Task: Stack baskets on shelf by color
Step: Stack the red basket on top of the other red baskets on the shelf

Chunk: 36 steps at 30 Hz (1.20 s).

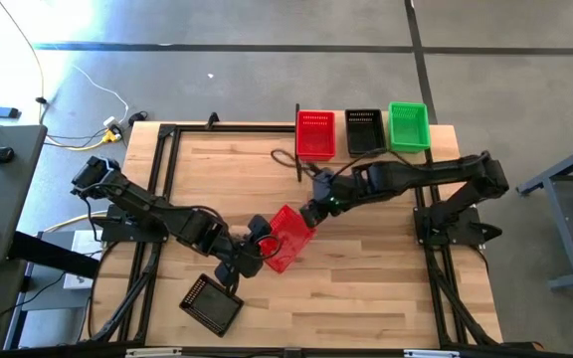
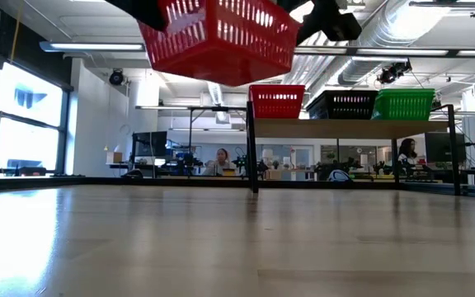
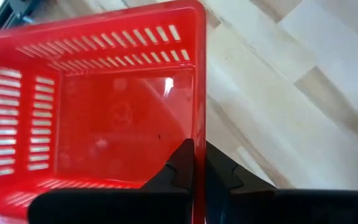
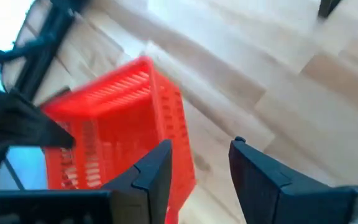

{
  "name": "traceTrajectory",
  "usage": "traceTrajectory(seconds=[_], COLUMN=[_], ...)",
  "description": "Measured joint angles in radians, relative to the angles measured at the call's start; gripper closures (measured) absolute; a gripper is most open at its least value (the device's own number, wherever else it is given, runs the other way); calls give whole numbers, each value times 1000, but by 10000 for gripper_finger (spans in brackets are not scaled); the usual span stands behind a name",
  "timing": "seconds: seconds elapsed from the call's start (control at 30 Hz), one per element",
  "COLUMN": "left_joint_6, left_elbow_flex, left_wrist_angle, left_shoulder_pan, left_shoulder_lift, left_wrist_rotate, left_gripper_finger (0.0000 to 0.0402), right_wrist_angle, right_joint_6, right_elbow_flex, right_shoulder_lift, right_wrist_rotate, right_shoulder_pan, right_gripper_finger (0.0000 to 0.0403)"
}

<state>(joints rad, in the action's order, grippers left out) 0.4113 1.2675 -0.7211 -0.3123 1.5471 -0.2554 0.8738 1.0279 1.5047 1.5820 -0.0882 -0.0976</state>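
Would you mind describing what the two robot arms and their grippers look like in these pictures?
Both arms are dark, nearly black, built of jointed segments with black cables looped along them. The left gripper and right gripper each end in two dark, flat, angular fingers. A small green light shows near the right arm's wrist. Each arm's base sits on a black metal frame that runs along the table's edges.
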Motion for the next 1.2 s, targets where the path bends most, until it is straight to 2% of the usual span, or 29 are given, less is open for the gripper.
traceTrajectory(seconds=[0.27, 0.5, 0.8, 1.2], left_joint_6=[-16, -48, -84, -110], left_elbow_flex=[0, 11, 159, 309], left_wrist_angle=[18, 37, 40, 53], left_shoulder_pan=[83, 208, 374, 617], left_shoulder_lift=[-1, -8, -10, -10], left_wrist_rotate=[-16, -18, 38, 49], left_gripper_finger=[401, 401, 401, 401], right_wrist_angle=[3, -2, -10, 28], right_joint_6=[-84, -179, -333, -452], right_elbow_flex=[0, 0, 0, 0], right_shoulder_lift=[-106, -207, -290, -293], right_wrist_rotate=[-82, -166, -279, -297], right_shoulder_pan=[33, 66, 98, 154], right_gripper_finger=[259, 259, 259, 259])
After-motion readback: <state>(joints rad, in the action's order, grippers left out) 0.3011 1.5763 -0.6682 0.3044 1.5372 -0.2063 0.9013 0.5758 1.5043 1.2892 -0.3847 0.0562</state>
